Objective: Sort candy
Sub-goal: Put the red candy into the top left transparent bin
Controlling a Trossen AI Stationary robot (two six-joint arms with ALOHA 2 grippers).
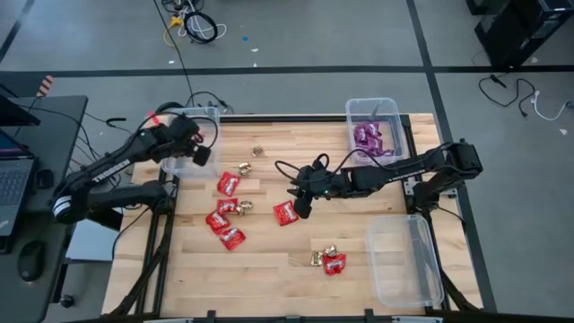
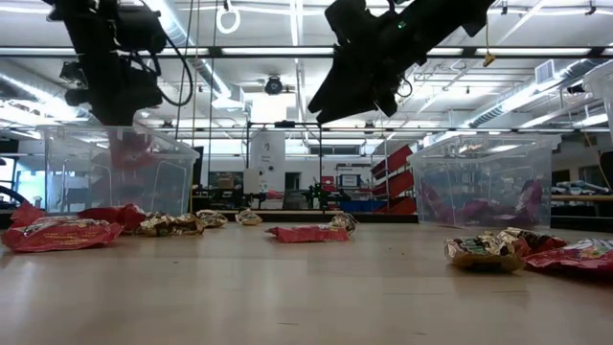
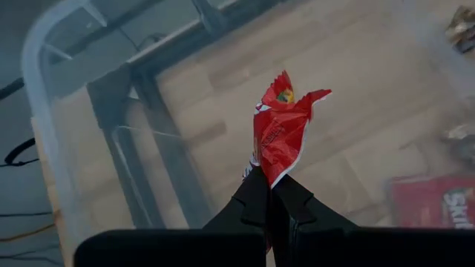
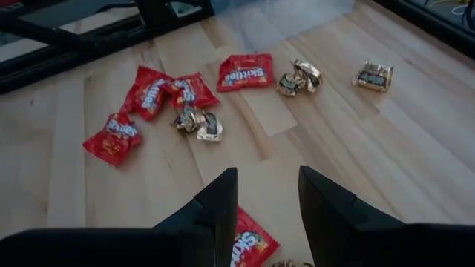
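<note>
Red packet [image 2: 59, 233] on wooden table [image 2: 316, 287] — fluorescent-lit workshop

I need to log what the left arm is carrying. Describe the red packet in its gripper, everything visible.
The red packet is a small flat wrapper of glossy, crinkled film, red with a white inner edge and a yellow-green spot of print near its top. The left gripper is shut on its lower end, so it sticks out past the dark fingertips, bent and creased. It hangs in the air above the clear bin at the table's left rear corner, touching nothing but the fingers.
</note>
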